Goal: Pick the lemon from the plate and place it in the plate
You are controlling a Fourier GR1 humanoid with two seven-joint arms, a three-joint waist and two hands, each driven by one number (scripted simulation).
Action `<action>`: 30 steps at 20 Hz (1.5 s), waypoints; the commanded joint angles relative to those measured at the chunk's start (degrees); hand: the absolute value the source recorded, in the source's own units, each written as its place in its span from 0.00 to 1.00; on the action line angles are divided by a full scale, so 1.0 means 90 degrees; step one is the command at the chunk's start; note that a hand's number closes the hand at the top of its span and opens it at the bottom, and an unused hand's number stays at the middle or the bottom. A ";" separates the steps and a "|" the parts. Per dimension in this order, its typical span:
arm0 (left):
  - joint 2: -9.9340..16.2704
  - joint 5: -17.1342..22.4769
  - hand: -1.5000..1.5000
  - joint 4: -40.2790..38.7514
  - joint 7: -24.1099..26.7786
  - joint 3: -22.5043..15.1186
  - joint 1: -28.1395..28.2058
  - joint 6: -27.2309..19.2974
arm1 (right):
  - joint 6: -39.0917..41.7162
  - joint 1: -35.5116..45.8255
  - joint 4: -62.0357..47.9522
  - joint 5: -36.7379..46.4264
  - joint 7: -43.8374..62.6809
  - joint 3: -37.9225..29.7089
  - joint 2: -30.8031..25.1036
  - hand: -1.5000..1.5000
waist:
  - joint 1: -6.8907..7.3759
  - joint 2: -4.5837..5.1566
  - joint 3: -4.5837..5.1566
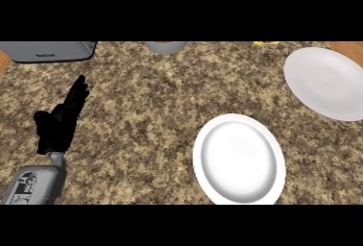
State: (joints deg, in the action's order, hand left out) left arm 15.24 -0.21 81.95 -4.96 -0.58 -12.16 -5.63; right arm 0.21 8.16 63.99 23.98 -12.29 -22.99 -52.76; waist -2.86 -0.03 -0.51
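A white plate [239,159] lies on the granite counter at the lower right of the head view, with nothing on it. A second white plate [327,82] sits at the upper right, partly cut by the view's edge, also bare. A small yellow thing [266,43], possibly the lemon, peeks in at the top edge near that second plate. My left hand [60,122] rests at the left with fingers straight and pointing up, holding nothing. My right hand shows nowhere.
A grey appliance [48,51] stands at the top left corner. A grey cup or jar [166,46] sits at the top middle edge. Wood shows at the counter's far right top corner [349,46].
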 commanded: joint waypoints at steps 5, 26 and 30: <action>-0.0098 -0.0077 0.50 0.0216 -0.0021 -0.0246 -0.0073 0.0178 | 0.0692 0.0868 -0.2391 -0.0670 -0.2575 -0.0610 -0.0678 1.00 | 0.0528 0.0058 0.0030; -0.0613 -0.0468 0.50 0.0200 -0.0151 -0.0548 -0.0270 0.0045 | -0.0781 0.4038 -0.5100 0.1746 -0.1506 0.1571 0.0980 1.00 | 0.0671 0.0099 0.0038; -0.0358 -0.0310 0.50 -0.0100 -0.0081 -0.0294 -0.0454 0.0316 | -0.0564 0.4355 -0.5791 0.1498 -0.1060 0.1306 0.1510 0.00 | 0.0699 0.0141 0.0032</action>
State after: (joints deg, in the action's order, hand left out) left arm 12.10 -3.00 81.31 -5.52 -3.15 -16.05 -3.28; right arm -4.47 45.08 16.18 36.52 -24.73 -11.69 -42.93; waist 3.27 1.13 -0.19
